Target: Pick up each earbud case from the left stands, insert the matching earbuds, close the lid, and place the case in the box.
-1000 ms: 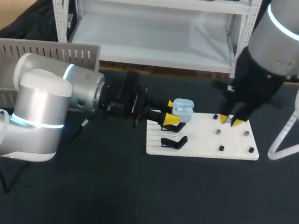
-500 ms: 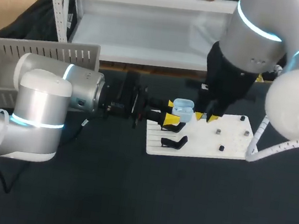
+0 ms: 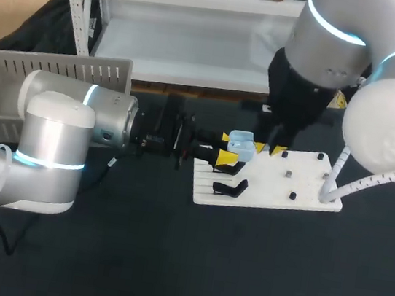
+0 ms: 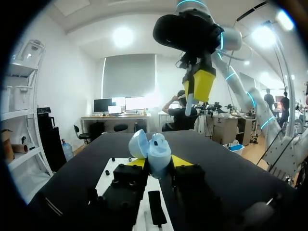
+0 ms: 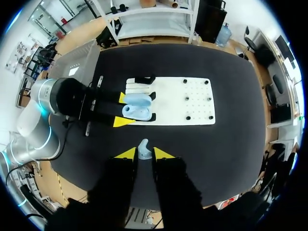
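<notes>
Your right gripper [image 5: 144,154] is closed on a small pale blue plastic earbud [image 5: 143,146]. Your left gripper [image 4: 158,161] clamps the open pale blue clamshell earbud case [image 4: 153,150] over the flat white board [image 5: 192,108]. Centre the earbud above its socket, then lower it straight and slowly.

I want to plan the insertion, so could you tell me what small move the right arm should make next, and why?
Probably move the right gripper left until it is over the open earbud case, then lower it straight, keeping the earbud lined up with its open mouth. The earbud is pinched between that gripper's fingers above and to the right of the case, which the left gripper holds with its lid open over the white board.
</notes>
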Action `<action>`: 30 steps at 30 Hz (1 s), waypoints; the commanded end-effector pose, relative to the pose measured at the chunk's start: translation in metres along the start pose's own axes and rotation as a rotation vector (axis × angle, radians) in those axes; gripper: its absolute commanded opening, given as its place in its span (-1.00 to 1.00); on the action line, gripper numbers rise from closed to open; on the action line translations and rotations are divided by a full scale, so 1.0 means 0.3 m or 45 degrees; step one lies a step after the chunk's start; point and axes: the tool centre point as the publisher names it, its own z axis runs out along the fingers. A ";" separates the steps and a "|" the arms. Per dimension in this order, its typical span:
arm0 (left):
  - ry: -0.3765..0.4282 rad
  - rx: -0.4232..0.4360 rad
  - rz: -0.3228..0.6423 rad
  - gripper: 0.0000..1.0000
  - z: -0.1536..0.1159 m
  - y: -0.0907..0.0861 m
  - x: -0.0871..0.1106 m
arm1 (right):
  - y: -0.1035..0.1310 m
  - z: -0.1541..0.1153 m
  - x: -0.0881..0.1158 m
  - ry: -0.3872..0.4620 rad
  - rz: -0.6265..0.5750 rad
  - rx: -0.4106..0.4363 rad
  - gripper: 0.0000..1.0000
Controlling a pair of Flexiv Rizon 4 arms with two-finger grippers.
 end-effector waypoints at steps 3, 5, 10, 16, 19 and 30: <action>0.000 0.005 -0.001 -1.00 0.000 0.005 0.001 | 0.058 0.015 -0.068 0.078 -0.074 0.000 -1.00; 0.000 0.005 -0.001 -1.00 0.000 0.005 0.001 | 0.068 0.021 -0.081 0.103 -0.105 -0.007 -1.00; 0.000 0.005 -0.001 -1.00 0.000 0.005 0.001 | 0.074 0.038 -0.115 0.170 -0.129 -0.005 -1.00; 0.000 0.005 -0.001 -1.00 0.000 0.005 0.001 | 0.052 0.052 -0.135 0.201 -0.106 0.025 -1.00; 0.000 0.005 -0.001 -1.00 0.000 0.005 0.001 | 0.049 0.053 -0.132 0.201 -0.100 0.025 -1.00; 0.000 0.005 -0.001 -1.00 0.000 0.005 0.001 | 0.071 0.091 -0.113 0.203 -0.116 0.011 -1.00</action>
